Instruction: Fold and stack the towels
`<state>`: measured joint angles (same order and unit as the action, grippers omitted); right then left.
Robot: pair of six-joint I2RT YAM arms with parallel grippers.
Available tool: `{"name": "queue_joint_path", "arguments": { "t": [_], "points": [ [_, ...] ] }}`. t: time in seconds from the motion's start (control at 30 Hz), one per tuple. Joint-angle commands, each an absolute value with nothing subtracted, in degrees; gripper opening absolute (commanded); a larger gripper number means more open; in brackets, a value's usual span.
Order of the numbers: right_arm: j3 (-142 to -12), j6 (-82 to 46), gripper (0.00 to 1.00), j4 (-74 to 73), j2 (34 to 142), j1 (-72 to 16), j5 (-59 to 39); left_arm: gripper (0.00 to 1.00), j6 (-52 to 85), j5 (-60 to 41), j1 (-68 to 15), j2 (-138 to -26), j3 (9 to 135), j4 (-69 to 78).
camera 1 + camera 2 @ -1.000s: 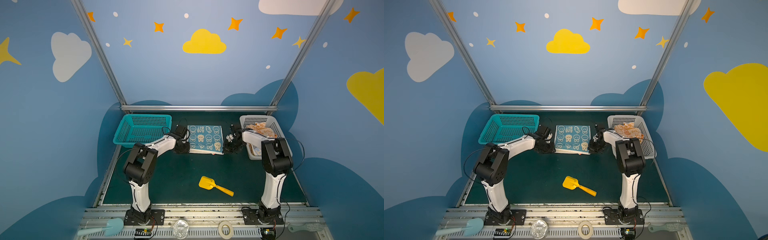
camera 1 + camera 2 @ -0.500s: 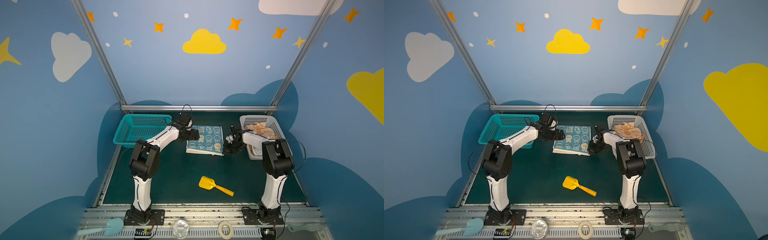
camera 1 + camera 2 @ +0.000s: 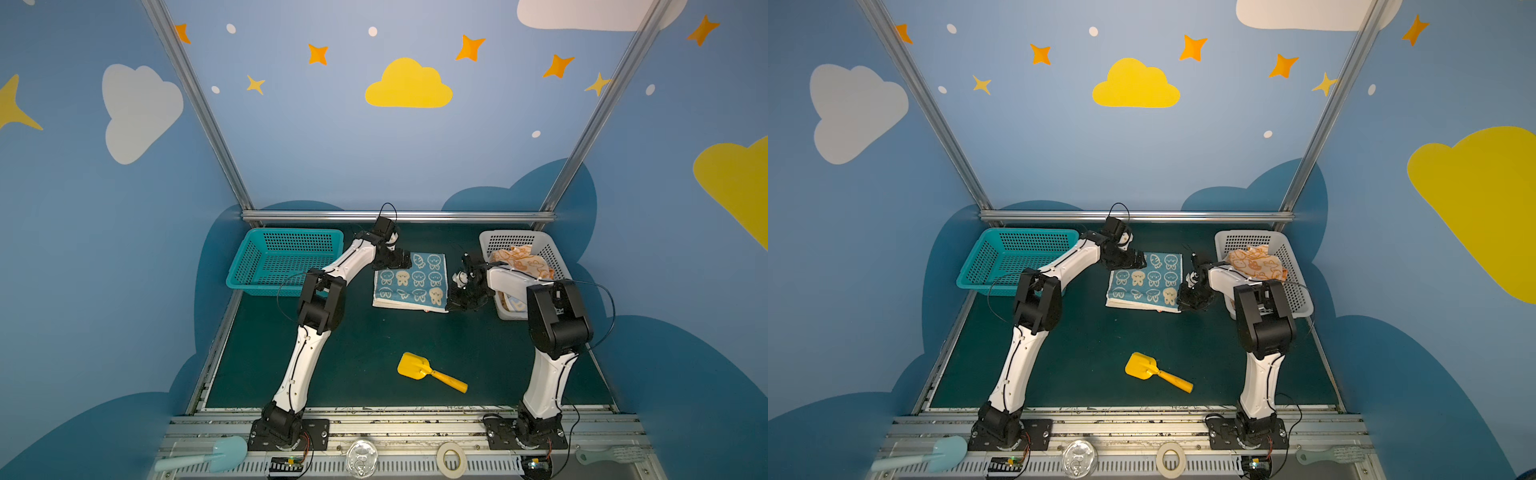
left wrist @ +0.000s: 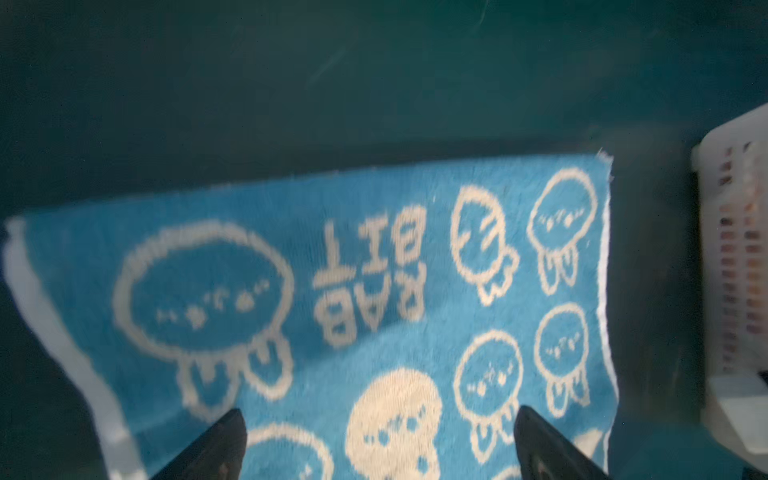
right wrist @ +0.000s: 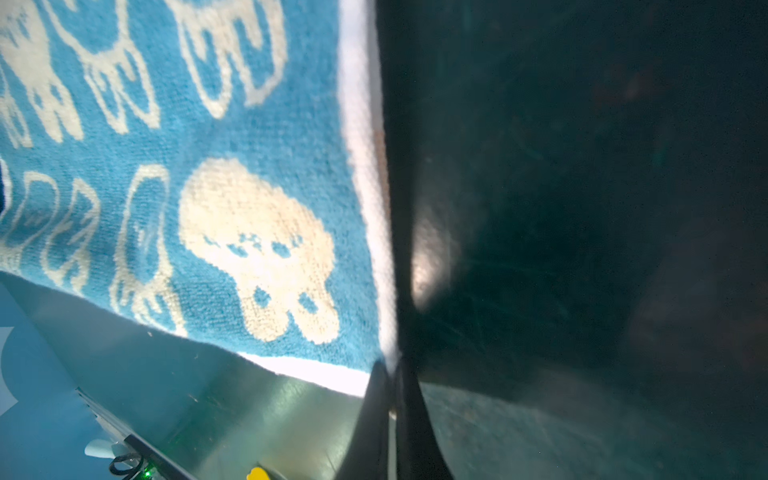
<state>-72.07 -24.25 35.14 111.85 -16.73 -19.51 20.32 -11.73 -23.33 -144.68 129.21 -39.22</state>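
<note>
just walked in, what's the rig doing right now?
Both arms are at the blue towel, which lies on the green mat. The right gripper is shut on its near right corner. The left gripper stands open over the far left corner, holding nothing. A heap of orange towels sits in the white basket. Nothing is stacked yet.

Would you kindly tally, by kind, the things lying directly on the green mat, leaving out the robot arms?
Baskets: 2, the teal basket and the white basket
Towels: 1, the blue-and-cream towel
Shovels: 1, the yellow toy shovel
Total: 4
</note>
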Motion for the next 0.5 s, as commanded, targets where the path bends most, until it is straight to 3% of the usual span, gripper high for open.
{"name": "queue_joint_path", "arguments": {
  "t": [0.0,0.2,0.47],
  "points": [
    [-69.2,-23.3,0.0,39.8,112.0,-15.7,-16.7,1.0,19.6,-12.8,-21.9,-149.3,133.8,-43.1],
    [-68.6,-23.3,0.0,40.5,110.5,-14.2,-17.5,1.0,18.9,-13.0,-21.3,-155.2,143.6,-46.4],
    [-66.5,-22.6,0.0,42.1,108.2,-13.2,-16.5,1.0,18.9,-13.0,-21.3,-155.9,143.3,-44.5]
  ]
}}
